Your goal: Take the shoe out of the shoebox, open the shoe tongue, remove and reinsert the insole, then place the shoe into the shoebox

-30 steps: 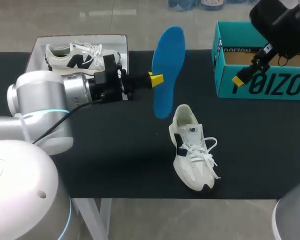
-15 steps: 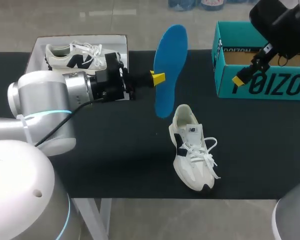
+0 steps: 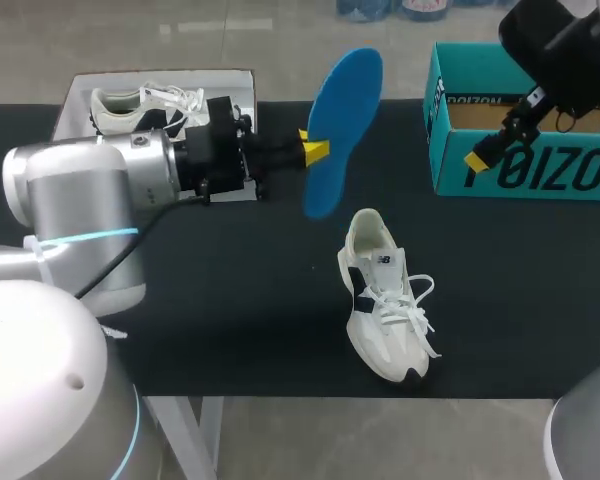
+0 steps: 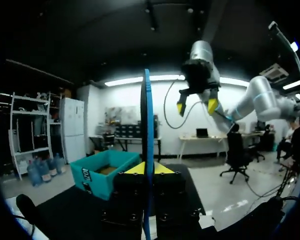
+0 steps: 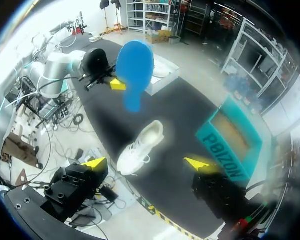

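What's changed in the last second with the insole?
The left gripper, shut on the blue insole, has turned it: the upper end now leans further right, the lower end has lifted away from the shoe. Nothing was let go. The shoe, the teal shoebox and the open right gripper stayed put.

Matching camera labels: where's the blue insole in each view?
Head view: blue insole held off the table in the left gripper, beyond the white shoe.
Left wrist view: insole edge-on in that gripper.
Right wrist view: insole past the shoe, near the table's far end.
Shared landmark: teal shoebox.
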`<action>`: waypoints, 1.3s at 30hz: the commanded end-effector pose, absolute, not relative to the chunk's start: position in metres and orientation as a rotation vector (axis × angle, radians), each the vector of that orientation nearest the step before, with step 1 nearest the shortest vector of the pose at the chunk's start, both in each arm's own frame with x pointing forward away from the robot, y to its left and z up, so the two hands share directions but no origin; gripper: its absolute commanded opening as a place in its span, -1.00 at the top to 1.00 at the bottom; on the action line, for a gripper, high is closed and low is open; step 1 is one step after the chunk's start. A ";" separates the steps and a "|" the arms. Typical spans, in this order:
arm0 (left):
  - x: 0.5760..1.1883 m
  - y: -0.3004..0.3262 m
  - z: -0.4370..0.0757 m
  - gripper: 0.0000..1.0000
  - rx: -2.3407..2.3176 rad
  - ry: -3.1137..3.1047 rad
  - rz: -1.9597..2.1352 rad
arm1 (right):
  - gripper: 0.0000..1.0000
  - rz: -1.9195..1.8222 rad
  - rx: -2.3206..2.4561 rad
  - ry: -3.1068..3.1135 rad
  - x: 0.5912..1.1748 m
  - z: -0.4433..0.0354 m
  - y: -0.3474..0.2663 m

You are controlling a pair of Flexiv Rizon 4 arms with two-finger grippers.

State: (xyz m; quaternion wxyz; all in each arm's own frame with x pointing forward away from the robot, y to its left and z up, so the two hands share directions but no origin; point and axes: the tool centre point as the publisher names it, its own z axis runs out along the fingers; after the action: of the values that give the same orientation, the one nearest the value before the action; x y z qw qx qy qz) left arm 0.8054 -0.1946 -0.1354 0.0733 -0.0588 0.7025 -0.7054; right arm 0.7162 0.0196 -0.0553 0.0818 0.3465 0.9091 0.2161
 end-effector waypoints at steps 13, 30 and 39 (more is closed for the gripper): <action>0.770 -0.183 -0.133 1.00 0.657 2.116 -1.444 | -1.00 0.640 1.038 2.721 0.719 -0.055 0.022; 0.770 -0.183 -0.133 1.00 0.657 2.116 -1.444 | -1.00 0.640 1.038 2.721 0.719 -0.055 0.022; 0.770 -0.183 -0.133 1.00 0.657 2.116 -1.444 | -1.00 0.640 1.038 2.721 0.719 -0.055 0.022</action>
State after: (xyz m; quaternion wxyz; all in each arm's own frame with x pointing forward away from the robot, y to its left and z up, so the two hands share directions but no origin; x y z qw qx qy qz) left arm 0.7709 -0.1834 -0.1328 0.2459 0.2404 0.7750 -0.5302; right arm 0.7162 0.0197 -0.0553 0.0818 0.3465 0.9092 0.2161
